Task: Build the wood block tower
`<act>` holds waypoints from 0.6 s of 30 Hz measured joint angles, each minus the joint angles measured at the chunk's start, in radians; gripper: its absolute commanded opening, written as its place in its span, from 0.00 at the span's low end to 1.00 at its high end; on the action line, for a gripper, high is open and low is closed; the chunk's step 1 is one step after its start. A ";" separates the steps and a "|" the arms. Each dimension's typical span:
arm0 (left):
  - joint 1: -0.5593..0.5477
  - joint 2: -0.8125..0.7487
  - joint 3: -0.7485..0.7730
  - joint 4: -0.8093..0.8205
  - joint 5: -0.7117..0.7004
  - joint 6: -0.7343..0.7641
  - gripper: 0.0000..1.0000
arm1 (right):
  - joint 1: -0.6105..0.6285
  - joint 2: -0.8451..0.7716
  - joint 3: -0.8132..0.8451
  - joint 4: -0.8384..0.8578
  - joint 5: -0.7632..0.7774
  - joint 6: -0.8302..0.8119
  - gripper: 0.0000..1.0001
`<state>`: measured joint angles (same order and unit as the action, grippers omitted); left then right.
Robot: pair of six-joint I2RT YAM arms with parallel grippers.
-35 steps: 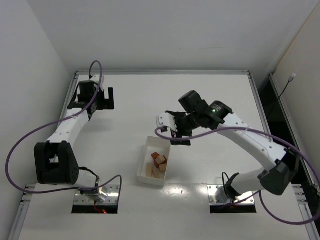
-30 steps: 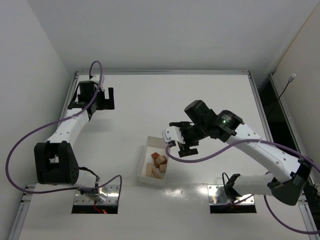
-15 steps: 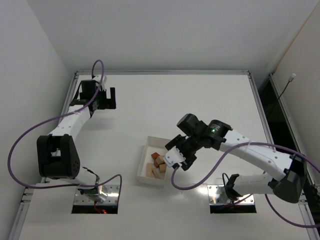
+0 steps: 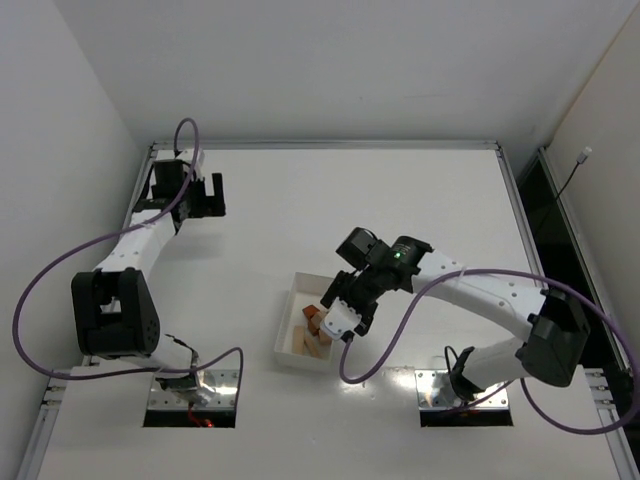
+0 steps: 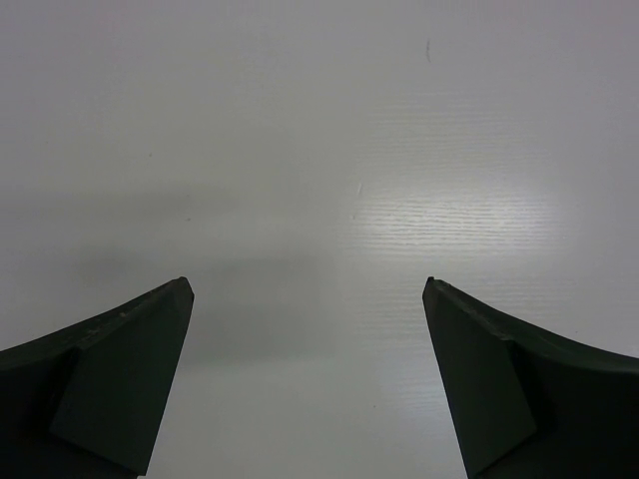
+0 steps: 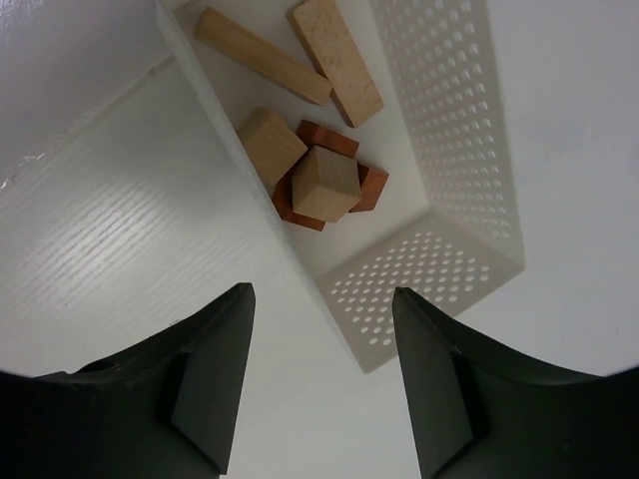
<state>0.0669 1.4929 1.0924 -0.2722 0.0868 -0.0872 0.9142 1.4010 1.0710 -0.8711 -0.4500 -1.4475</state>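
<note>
Right wrist view puts the wood blocks (image 6: 324,185) right where I need them: all loose in the far half of the white tray (image 6: 439,100), nothing stacked into a tower yet. Two pale planks (image 6: 262,57) lie flat at the far end, side by side, their long axes running on a diagonal from upper left to lower right in this view. Nearer to me a pair of pale cubes (image 6: 270,143) sits on top of the reddish-brown pieces (image 6: 371,190), the whole clump touching the tray's left wall. The right pincer (image 6: 321,291) is about half open and closing, and holds nothing. It hangs over the tray's near corner, so the clump lies just ahead of the gap between the fingers and slightly to its left. From the top external view, the right pincer (image 4: 345,318) is above the tray's right edge. The left pincer (image 4: 205,198) is well apart at the far left corner of the table (image 4: 400,190), spread and also empty, with only bare table under it. I judge the right arm is the one to pick, with a short reach forward and down.
</note>
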 measured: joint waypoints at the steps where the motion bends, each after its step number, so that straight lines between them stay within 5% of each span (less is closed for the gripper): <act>1: 0.006 0.000 0.000 0.000 0.002 -0.001 1.00 | 0.000 0.003 0.000 -0.003 0.000 -0.025 0.54; 18: 0.085 0.042 0.005 -0.004 0.061 -0.037 1.00 | 0.000 0.090 0.005 -0.052 -0.005 -0.187 0.50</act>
<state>0.1524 1.5345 1.0977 -0.2760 0.1478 -0.1246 0.9142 1.4914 1.0760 -0.9230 -0.4553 -1.6341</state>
